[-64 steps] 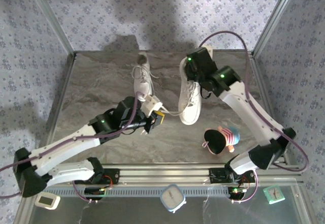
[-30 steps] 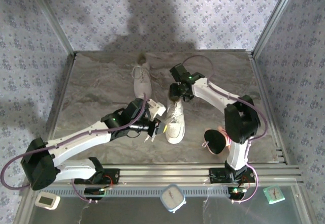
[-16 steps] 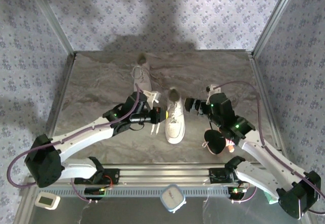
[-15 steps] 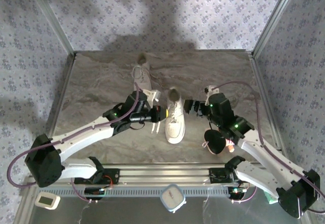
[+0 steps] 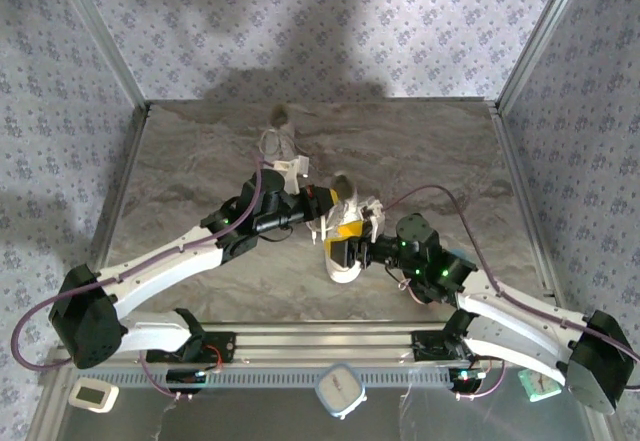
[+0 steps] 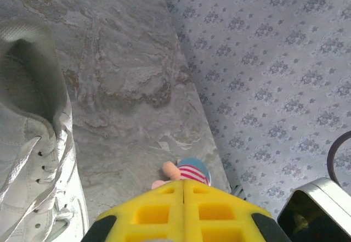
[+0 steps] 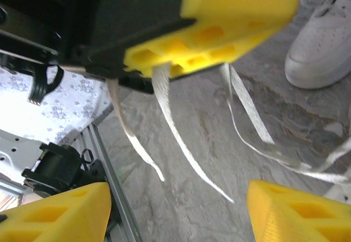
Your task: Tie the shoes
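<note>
The nearer of the white shoes (image 5: 340, 271) lies mid-table with its toe toward me; its side and dark opening show in the left wrist view (image 6: 33, 159), the other shoe's toe in the right wrist view (image 7: 323, 44). The other shoe (image 5: 280, 144) lies farther back, partly under the left arm. My left gripper (image 5: 343, 227) (image 6: 184, 209) hovers over the near shoe, its yellow pads (image 7: 219, 17) shut on white laces (image 7: 175, 127) that hang down loose. Below them my right gripper (image 5: 345, 253) (image 7: 175, 214) is open, its fingers on either side of the dangling lace ends without touching them.
A plush toy (image 6: 184, 170) with a striped body lies on the marble table (image 5: 200, 161) right of the shoes, largely covered by the right arm (image 5: 440, 266). Patterned walls and metal posts (image 5: 530, 51) fence the table. A metal rail (image 7: 104, 143) runs along the near edge.
The right arm has swung left from beside the toy to just under the left gripper, and its jaws have opened. The left gripper has shifted right over the near shoe, still holding the laces.
</note>
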Motion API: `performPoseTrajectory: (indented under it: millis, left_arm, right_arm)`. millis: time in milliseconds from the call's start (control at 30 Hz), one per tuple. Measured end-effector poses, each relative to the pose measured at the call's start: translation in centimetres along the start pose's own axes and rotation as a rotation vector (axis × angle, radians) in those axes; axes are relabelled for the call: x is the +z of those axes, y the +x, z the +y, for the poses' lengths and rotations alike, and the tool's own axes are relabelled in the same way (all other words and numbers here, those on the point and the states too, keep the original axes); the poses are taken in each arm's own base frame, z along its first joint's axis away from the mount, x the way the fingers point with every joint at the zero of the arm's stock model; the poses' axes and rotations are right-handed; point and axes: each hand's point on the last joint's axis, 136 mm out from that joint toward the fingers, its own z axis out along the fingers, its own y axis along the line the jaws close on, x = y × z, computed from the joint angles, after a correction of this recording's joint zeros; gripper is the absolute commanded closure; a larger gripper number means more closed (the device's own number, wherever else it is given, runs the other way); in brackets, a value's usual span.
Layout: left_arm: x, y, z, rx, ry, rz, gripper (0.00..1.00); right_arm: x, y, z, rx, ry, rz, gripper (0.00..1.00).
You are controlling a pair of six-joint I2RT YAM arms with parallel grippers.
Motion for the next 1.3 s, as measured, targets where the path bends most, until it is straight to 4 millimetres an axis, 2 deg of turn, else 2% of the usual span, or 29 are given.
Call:
performPoseTrajectory:
  millis: [100, 267, 400, 667, 767, 900, 933, 1000, 1100, 1200, 1300]
  left_arm:
    - [0.0, -0.1, -0.1, -0.006, 0.003, -0.001, 1.00]
    - [0.0, -0.2, -0.3, -0.006, 0.008, -0.001, 1.00]
    - [-0.3, -0.2, -0.5, -0.004, 0.012, -0.003, 1.00]
    - [-0.6, -0.3, -0.8, -0.003, 0.019, -0.004, 1.00]
    - [-0.6, -0.3, -0.8, -0.003, 0.019, -0.004, 1.00]
    - [-0.6, -0.3, -0.8, -0.003, 0.019, -0.003, 1.00]
    - [-0.6, -0.2, -0.8, -0.002, 0.020, -0.002, 0.99]
    - [-0.6, -0.1, -0.9, 0.015, 0.023, 0.004, 0.81]
    - [-0.7, 0.1, -0.8, 0.055, 0.025, 0.020, 0.64]
    - [-1.1, 0.0, -0.6, 0.086, 0.031, 0.023, 0.60]
    - [-1.4, 0.3, -0.1, 0.104, 0.033, 0.029, 0.66]
  right_arm:
    - [0.6, -0.4, 0.1, -0.023, -0.019, -0.018, 0.38]
    - [1.3, -0.4, -0.8, -0.032, 0.000, -0.015, 0.42]
    - [1.4, -1.1, -1.3, -0.036, 0.012, -0.034, 0.44]
    - [2.4, -2.3, -0.3, -0.051, -0.041, -0.042, 0.48]
    - [2.6, -2.3, 0.0, -0.062, -0.055, -0.040, 0.62]
    - [2.6, -2.5, 0.2, -0.065, -0.059, -0.046, 1.00]
    - [2.5, -2.6, 0.1, -0.063, -0.053, -0.051, 1.00]
    - [2.3, -2.7, -0.3, -0.055, -0.025, -0.055, 1.00]
    - [1.3, -3.0, -1.4, -0.046, 0.084, -0.072, 1.00]
    - [-0.3, -3.8, -2.7, -0.038, 0.223, -0.089, 1.00]
    - [-1.9, -4.5, -4.4, -0.025, 0.370, -0.094, 1.00]
